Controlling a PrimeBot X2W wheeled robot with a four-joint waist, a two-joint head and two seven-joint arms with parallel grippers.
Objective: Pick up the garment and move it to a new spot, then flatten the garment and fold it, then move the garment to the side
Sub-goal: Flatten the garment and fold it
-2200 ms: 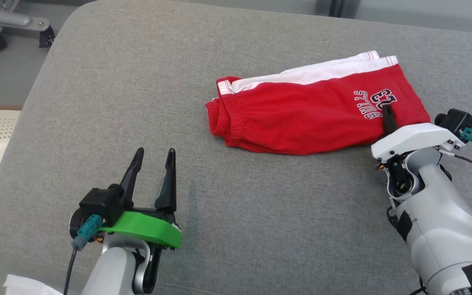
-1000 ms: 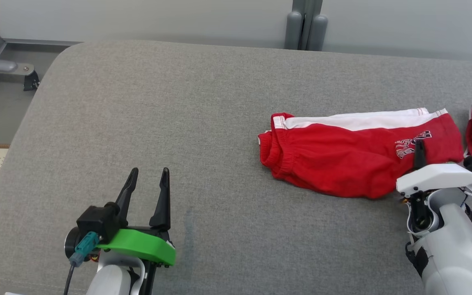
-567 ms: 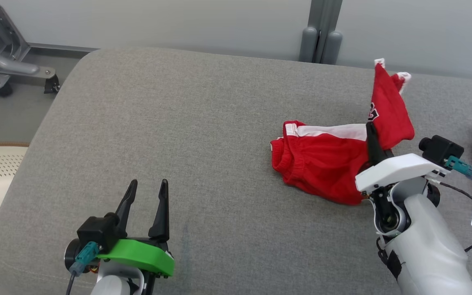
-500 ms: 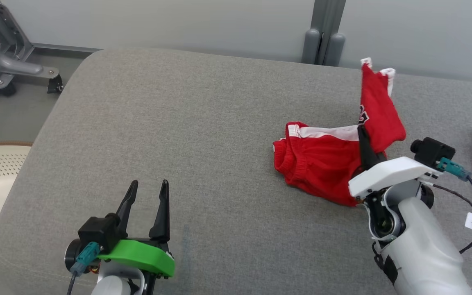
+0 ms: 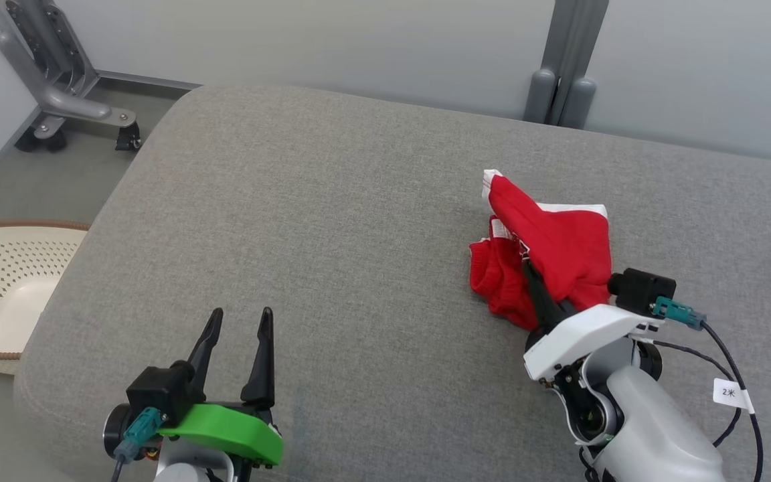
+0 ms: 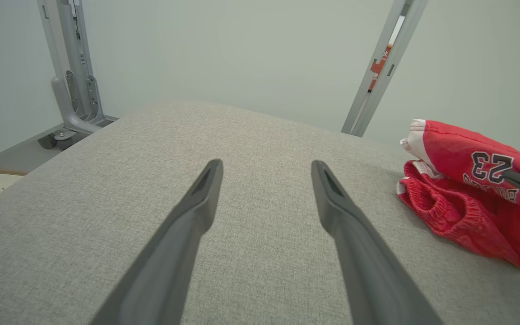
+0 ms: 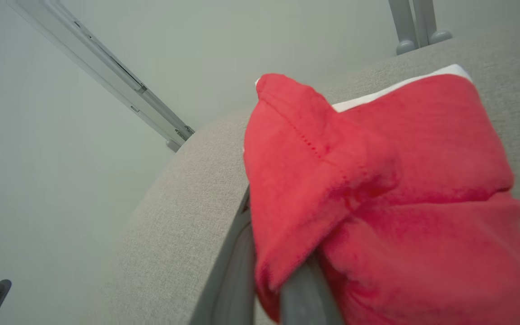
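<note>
Red shorts are held by a leg in the clamped right gripper at the cushion's right side, left gripper spread empty; the fold could be lost through a slipping pinch.

Light was bright, even and diffuse, leaving only a faint soft shadow beside the red shorts. The head view was sharp. In the right wrist view the shorts, close to the lens, looked soft. In the left wrist view the metal post leaned with wide-angle distortion.

open cushion lies left of bunched shorts.
</note>
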